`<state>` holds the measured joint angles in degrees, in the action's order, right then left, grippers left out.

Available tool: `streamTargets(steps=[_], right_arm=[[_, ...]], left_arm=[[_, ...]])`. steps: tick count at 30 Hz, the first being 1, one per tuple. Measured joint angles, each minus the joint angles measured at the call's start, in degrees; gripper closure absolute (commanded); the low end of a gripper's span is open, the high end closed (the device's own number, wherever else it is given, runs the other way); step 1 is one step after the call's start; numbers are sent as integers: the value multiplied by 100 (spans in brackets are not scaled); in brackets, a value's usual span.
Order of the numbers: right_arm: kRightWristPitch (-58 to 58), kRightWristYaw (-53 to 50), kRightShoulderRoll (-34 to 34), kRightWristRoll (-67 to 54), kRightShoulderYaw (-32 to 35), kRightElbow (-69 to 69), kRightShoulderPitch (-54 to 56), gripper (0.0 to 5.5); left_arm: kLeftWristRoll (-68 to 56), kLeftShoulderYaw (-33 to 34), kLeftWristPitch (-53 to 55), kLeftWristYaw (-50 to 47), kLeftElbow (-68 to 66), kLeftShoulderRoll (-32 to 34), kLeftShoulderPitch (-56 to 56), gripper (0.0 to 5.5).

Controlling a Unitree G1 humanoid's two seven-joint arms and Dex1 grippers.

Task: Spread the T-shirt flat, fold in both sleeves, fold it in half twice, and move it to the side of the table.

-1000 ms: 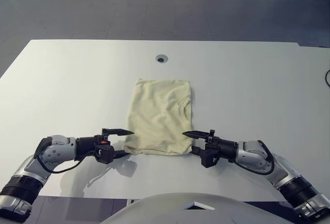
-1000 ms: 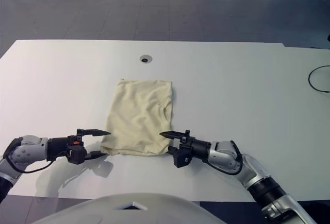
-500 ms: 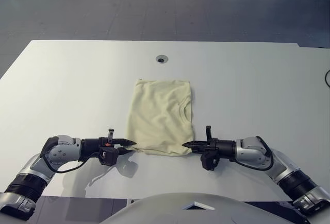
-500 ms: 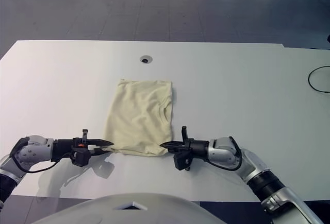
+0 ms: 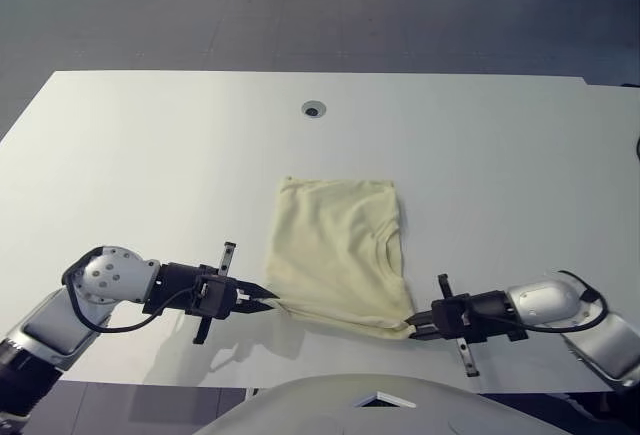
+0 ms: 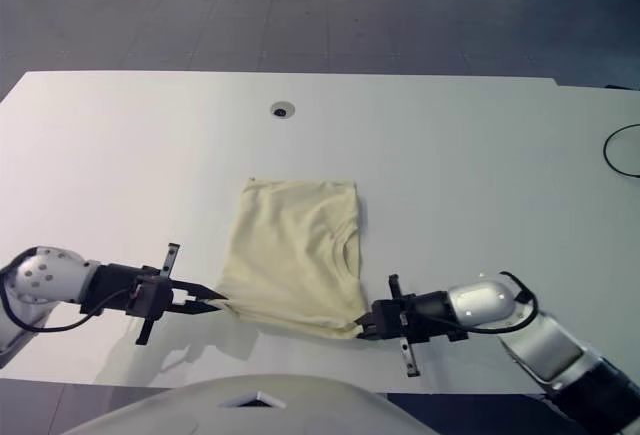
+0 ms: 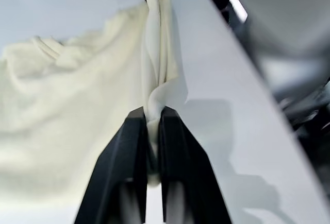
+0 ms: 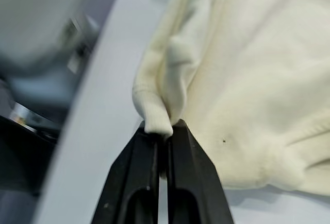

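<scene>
T-shirt (image 5: 340,245), cream and folded to a narrow rectangle, lies on the white table (image 5: 150,155) toward its near edge, between the two arms, with the collar curve showing along its right side. Its far edge rests flat; the near edge is drawn out into a slanting line between the two grippers, each near corner pulled to a point. The left gripper (image 5: 262,302) has the near left corner, its jaws pressed together with only a thin fold of fabric between them, and the cloth fans out from the pinch. The right gripper (image 5: 414,330) has the near right corner in the same way, its jaws closed on a bunched roll of hem that bulges just past the tips. Beyond the shirt, well apart from it, a small round hole (image 5: 313,109) sits in the tabletop, and a dark cable (image 6: 622,150) loops at the table's right edge.
</scene>
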<state>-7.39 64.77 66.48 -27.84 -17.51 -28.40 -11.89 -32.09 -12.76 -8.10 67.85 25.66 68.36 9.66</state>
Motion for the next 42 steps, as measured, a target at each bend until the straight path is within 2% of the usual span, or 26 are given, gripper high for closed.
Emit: streamTargets(steps=[6, 9, 12, 15, 18, 23, 29, 33, 34, 37, 38, 42], right_arm=[[-1367, 392, 548, -1721, 1215, -688, -356, 550], [-1886, 569, 659, -2353, 1761, -921, -501, 550], [-2307, 688, 701, -2861, 2159, -1048, -522, 550], [-2645, 670, 672, -3112, 2263, -989, -182, 550], [-2720, 587, 427, -2849, 2022, -574, 533, 550], [-2626, 324, -488, -1610, 1014, 452, 1844, 550], [-2164, 291, -1448, -289, 133, 1797, 2604, 550], [-1855, 340, -1811, 192, -31, 2486, 2748, 550], [-1797, 350, -1907, 290, -52, 2660, 2792, 550], [-1622, 394, -2185, 545, -75, 3184, 2956, 550], [-1611, 399, -2226, 593, -70, 3311, 2973, 515], [-1746, 240, -2586, 622, 98, 3948, 3052, 460]], left_arm=[[-1088, 1098, 1311, 375, 949, 656, 703, 538], [-1580, 1655, 1876, 625, 1292, 767, 969, 538], [-1906, 2047, 2321, 772, 1486, 778, 1083, 538], [-2105, 2230, 2704, 798, 1408, 745, 856, 538], [-2093, 2038, 2954, 800, 935, 627, 45, 538], [-1227, 758, 3403, 910, -310, -184, -1681, 538], [-147, -309, 3462, 1184, -1926, -1310, -2741, 538], [370, -619, 3320, 1321, -2853, -1869, -3221, 538], [491, -654, 3272, 1338, -3077, -1997, -3299, 502], [814, -700, 3112, 1251, -3805, -2410, -3539, 457], [857, -688, 3110, 1205, -3959, -2502, -3589, 441], [1019, -554, 3101, 1021, -4588, -2866, -3801, 380]])
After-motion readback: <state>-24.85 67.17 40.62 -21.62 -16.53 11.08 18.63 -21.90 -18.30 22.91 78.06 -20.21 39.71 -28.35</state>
